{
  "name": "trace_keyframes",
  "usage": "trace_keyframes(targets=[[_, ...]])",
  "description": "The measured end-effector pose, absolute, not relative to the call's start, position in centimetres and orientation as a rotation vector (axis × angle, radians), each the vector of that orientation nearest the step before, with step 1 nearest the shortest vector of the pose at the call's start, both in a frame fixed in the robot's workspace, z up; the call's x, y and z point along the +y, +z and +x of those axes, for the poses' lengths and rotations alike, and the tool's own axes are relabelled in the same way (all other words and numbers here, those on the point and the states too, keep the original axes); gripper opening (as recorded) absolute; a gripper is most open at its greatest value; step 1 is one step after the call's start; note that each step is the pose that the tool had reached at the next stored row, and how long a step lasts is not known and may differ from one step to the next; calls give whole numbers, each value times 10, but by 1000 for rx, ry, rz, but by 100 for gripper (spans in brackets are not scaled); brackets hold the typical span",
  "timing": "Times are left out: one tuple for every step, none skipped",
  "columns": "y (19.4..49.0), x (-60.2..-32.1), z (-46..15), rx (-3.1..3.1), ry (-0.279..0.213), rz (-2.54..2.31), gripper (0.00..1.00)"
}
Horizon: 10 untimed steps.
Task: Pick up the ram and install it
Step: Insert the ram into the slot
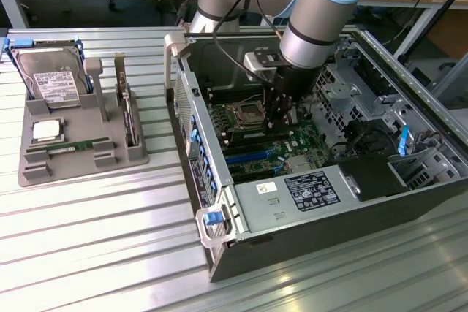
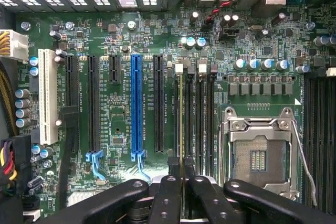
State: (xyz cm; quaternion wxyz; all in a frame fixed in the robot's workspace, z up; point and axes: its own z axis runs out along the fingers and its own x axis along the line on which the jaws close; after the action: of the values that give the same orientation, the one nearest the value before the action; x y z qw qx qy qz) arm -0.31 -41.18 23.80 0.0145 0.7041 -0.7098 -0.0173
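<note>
Gripper [image 2: 181,192] fingers pinch the ram [image 2: 181,124] edge-on; its long axis runs along the memory slot [image 2: 188,119], just beside the processor socket [image 2: 258,153].

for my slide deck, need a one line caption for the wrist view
Gripper shut on the ram, holding it edge-on over a memory slot beside the empty processor socket on the motherboard.

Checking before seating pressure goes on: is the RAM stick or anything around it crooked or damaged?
Nothing stands out. The ram, edge-on in the shut gripper, runs straight along its slot beside the empty CPU socket. No visible damage on the motherboard.
</note>
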Motion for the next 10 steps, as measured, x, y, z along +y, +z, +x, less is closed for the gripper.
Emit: trace_keyframes(targets=[[238, -412, -3, -2210, -54, 2192, 12], [237, -412, -4, -2210, -54, 2192, 12], [237, -412, -4, -2209, -54, 2192, 12], [236, -412, -4, -2209, -54, 2192, 12], [236, -412, -4, -2209, -54, 2192, 12], [236, -412, -4, -2209, -54, 2192, 12], [236, -412, -4, -2209, -54, 2193, 12], [236, -412, -4, -2206, -54, 2195, 12], [236, -412, -4, -2203, -54, 2198, 12], [236, -412, -4, -2198, -54, 2204, 12]])
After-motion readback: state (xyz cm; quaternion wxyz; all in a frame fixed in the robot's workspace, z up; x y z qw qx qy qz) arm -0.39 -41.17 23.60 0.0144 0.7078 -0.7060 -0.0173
